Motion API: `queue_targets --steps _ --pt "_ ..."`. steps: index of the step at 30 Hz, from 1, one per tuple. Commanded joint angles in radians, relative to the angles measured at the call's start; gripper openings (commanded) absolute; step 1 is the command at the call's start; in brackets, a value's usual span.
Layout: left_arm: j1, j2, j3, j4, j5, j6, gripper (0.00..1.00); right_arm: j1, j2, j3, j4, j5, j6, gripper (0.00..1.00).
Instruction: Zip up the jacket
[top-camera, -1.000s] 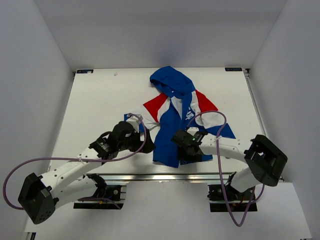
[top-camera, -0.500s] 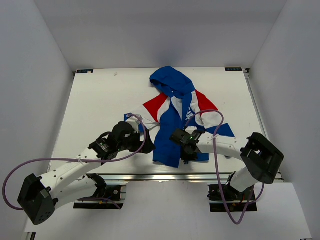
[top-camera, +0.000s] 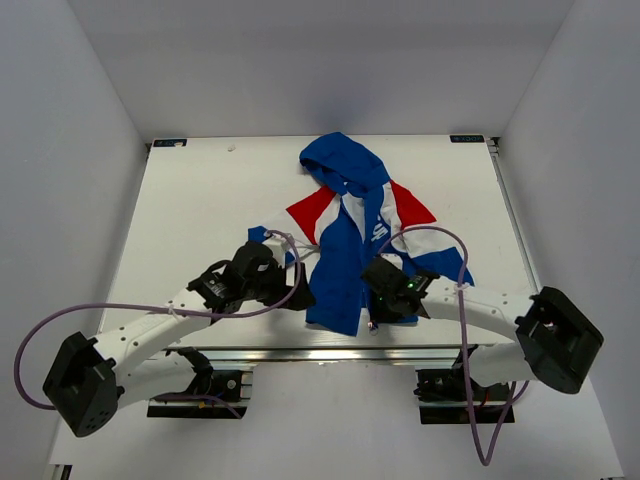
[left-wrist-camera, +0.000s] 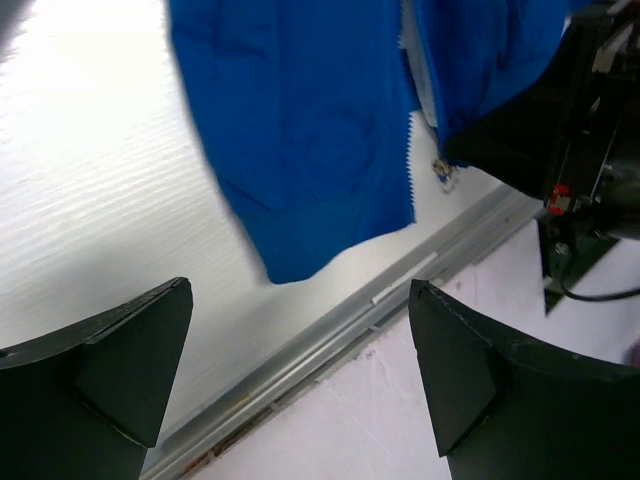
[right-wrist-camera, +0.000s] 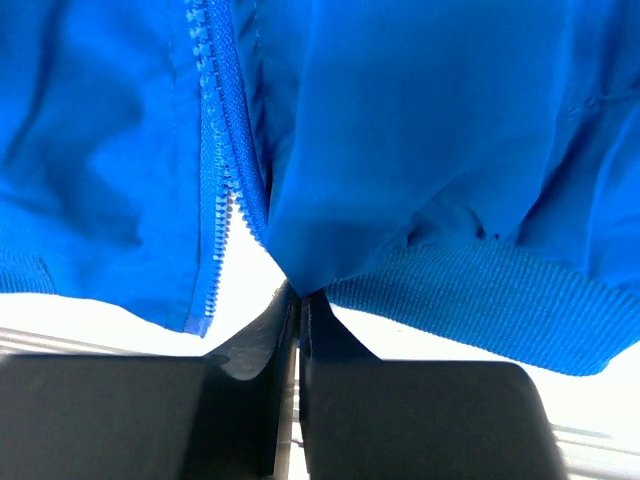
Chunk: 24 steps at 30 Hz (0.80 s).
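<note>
The right hand (right-wrist-camera: 298, 292), closed on the hem (right-wrist-camera: 460, 290) of the jacket (top-camera: 345, 240) lying unzipped on the bench (top-camera: 200, 200), has stayed in place, while the left hand (left-wrist-camera: 300, 300) waits open.

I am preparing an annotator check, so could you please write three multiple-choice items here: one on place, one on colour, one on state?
1. The hood lies toward: A the far edge; B the near edge; C the left edge.
2. The hood is: A red; B blue; C white.
3. The right pincer is: A wide open; B shut on the hem; C out of view.
Answers: A, it tops the overhead view; B, all blue cloth; B, its tips pinch the ribbed edge.
</note>
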Motion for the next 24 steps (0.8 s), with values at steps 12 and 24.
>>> queue_targets --steps 12,24 --pt "-0.071 0.186 0.144 0.025 0.175 0.054 0.98 -0.078 -0.198 -0.082 0.105 -0.14 -0.2 0.05" --pt "-0.076 0.203 0.17 -0.005 0.127 0.049 0.98 -0.078 -0.095 -0.086 0.057 -0.089 -0.197 0.34"
